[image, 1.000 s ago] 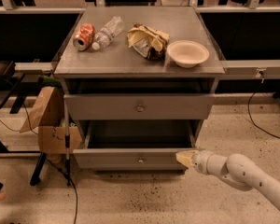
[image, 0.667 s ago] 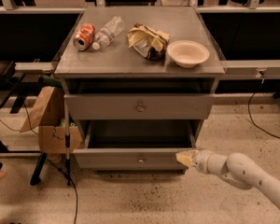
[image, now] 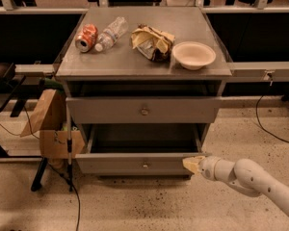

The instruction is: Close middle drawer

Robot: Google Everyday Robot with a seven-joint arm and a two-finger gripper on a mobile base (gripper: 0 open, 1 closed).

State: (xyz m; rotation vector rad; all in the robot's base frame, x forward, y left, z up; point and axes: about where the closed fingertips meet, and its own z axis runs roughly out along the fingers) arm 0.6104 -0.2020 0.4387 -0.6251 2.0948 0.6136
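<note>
Warm, dim light falls from above onto the cabinet top, leaving a pale sheen beside the bowl. The inside of the middle drawer sinks into deep shadow (so do the bays at upper left and upper right). The gripper, lower right of centre, is evenly lit.

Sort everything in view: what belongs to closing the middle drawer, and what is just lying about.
For the job:
- middle drawer, pulled out
- pincer, at the right end of that drawer's front panel

Lying about, all on the cabinet top:
- soda can
- plastic bottle
- crumpled wrapper
- bowl
</note>
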